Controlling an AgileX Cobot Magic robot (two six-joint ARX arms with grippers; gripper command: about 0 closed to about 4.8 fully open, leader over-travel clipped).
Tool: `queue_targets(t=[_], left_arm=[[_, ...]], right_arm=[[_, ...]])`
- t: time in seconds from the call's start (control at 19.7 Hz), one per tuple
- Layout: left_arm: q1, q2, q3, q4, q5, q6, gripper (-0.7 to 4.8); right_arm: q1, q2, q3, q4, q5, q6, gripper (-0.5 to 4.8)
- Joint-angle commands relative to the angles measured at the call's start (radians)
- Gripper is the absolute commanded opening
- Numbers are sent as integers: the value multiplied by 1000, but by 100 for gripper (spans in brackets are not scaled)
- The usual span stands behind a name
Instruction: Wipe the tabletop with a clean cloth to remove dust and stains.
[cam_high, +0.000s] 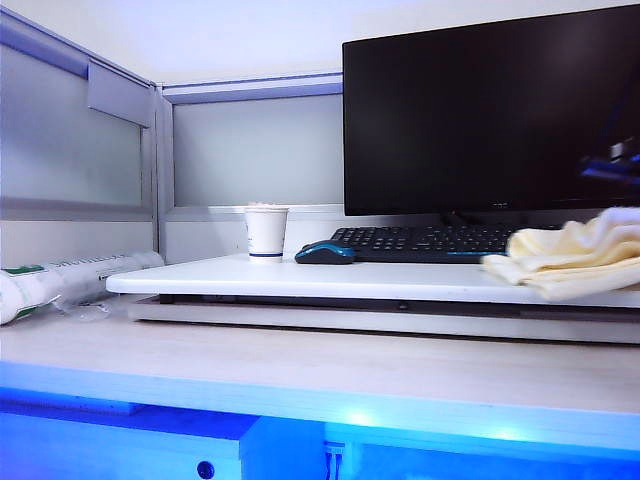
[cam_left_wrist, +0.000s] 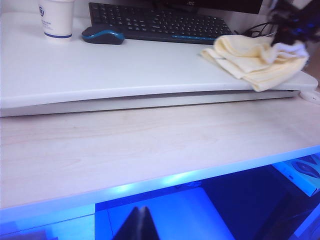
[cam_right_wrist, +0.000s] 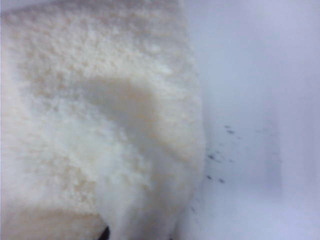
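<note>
The white tabletop (cam_high: 300, 278) carries the pale yellow cloth (cam_high: 570, 255) at its right end. In the left wrist view the cloth (cam_left_wrist: 255, 57) lies rumpled there, and its far corner rises into my blurred, dark right gripper (cam_left_wrist: 288, 41), which is shut on it. The right wrist view is almost filled by the cloth (cam_right_wrist: 100, 125), which hides the jaws. Beside it is bare tabletop (cam_right_wrist: 260, 100) with a few dark specks (cam_right_wrist: 220, 150). My left gripper (cam_left_wrist: 141, 222) is shut on nothing, low in front of the desk's front edge, far from the cloth.
A dark monitor (cam_high: 490, 110), black keyboard (cam_high: 430, 240), blue-black mouse (cam_high: 325, 252) and paper cup (cam_high: 266, 232) stand along the back of the slab. Below it runs the wood-grain desk (cam_high: 300, 370). A white-green package (cam_high: 60, 280) lies left, by grey partition walls.
</note>
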Motion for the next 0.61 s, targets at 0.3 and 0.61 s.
queue_targets(t=[0.3, 0.61], left_arm=[[0, 0, 2, -29, 14, 0, -6], [0, 0, 2, -29, 15, 0, -6]], right_arm=[[-47, -31, -1, 26, -80, -32, -4], [-46, -31, -1, 24, -142, -31, 96]])
